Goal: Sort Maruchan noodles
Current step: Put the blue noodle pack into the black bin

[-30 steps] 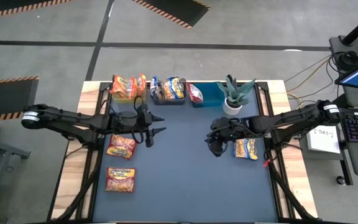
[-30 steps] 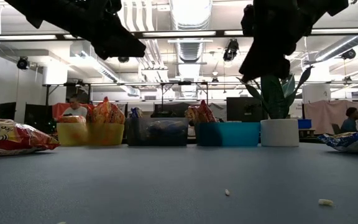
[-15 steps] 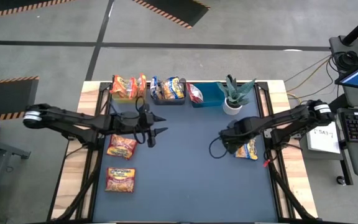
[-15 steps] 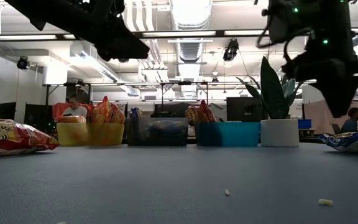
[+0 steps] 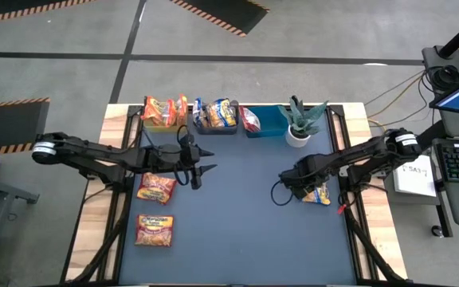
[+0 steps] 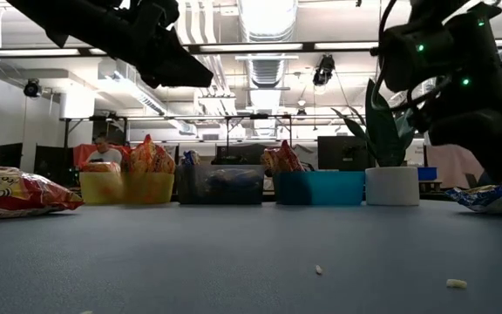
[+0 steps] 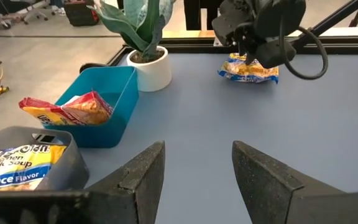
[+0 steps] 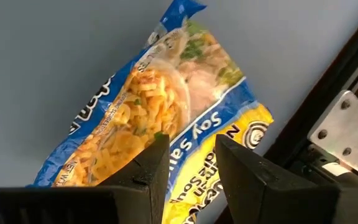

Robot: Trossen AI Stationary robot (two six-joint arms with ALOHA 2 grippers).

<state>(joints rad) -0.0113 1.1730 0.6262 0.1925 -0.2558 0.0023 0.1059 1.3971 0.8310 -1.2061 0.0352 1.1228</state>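
**A:** At the right edge of the tabletop point(image 5: 237, 231) there's a loose yellow-and-blue packet point(image 5: 318, 194), and the right gripper point(image 5: 300, 180) is right over its inner end. From the right wrist view the same packet point(image 8: 166, 112) fills the frame past the two fingers, long axis slanting diagonally away from them, roughly crosswise to the gap. The jaws are parted a bit with nothing between them, so it's lined up but hasn't grabbed anything.

**B:** Agreed, right arm is way nearer. What about the other side?

**A:** Left gripper point(image 5: 199, 164) hangs above the left-middle of the tabletop, moderately spread and empty. It's closest to the two orange packets point(image 5: 155, 188) lying flat near the left edge, well apart from the yellow one.

**B:** And the bins?

**A:** Along the far edge: yellow-green bin point(image 5: 162, 119) with orange packets, grey bin point(image 5: 216, 127) with yellow-and-blue ones, blue bin point(image 5: 268, 121) with a red packet point(image 5: 249, 119), then a potted plant point(image 5: 300, 127). My guess is the yellow-and-blue one goes in the grey bin, so a diagonal carry past the plant.

**B:** Anything one camera gives you that another doesn't?

**A:** The overhead hides half the packet under the arm, and only the wrist camera shows its full slant. The low view shows the gripper sitting down near packet height, not high above.
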